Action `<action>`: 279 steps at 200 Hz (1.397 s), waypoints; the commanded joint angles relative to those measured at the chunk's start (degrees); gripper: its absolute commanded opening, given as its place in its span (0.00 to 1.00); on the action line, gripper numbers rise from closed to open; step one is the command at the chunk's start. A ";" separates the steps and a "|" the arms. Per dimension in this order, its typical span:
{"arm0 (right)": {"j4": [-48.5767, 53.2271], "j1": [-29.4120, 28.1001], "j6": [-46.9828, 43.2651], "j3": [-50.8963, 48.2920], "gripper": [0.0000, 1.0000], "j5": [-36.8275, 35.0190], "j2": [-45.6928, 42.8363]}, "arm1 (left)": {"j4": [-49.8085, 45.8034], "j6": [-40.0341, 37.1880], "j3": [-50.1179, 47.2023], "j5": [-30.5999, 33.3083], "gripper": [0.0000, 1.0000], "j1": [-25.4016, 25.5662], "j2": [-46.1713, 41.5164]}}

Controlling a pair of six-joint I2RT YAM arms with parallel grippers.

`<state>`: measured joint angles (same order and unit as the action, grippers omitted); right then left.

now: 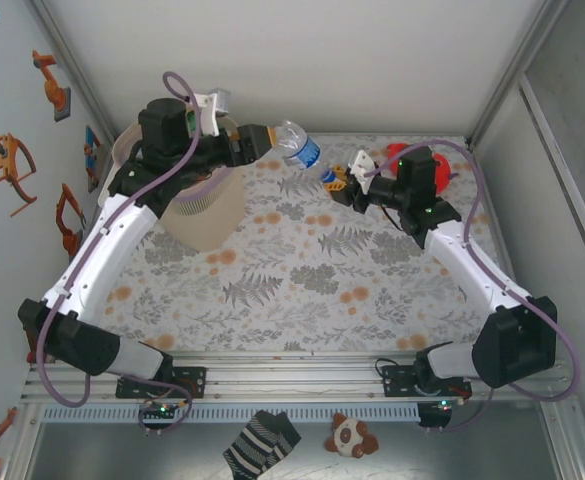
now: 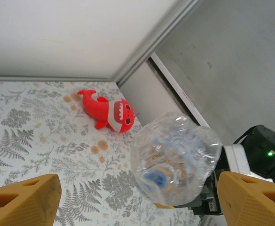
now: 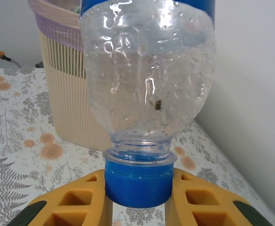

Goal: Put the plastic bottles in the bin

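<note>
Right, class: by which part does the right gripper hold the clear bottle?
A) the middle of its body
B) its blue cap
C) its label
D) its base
B: in the right wrist view the right gripper has its yellow fingers pressed on either side of the blue cap of the bottle.

Pale walls (image 1: 322,60); fern-print tablecloth (image 1: 312,290); metal corner post (image 1: 502,85).

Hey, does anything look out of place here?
A red plush shark lies at the table's far right corner; it is a toy, not a bottle. The clear bottle hangs sideways in mid-air, pinched by its blue cap in the right fingers.
</note>
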<state>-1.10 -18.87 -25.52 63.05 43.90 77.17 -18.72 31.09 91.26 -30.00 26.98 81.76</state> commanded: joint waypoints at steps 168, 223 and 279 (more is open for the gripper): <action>2.99 -1.96 -1.66 2.61 0.21 -0.57 -1.32 | -6.69 -4.96 6.96 3.72 0.66 6.24 5.90; 5.67 -2.04 -1.38 3.63 0.52 -1.44 -1.80 | -9.77 -9.09 8.58 7.49 0.57 5.99 4.33; 6.97 -2.22 0.25 3.13 0.69 -3.07 -4.42 | -15.04 -12.77 10.76 10.46 0.56 1.20 1.69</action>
<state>4.75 -20.73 -26.57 64.45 41.39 75.20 -30.87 21.67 99.77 -21.52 30.52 86.63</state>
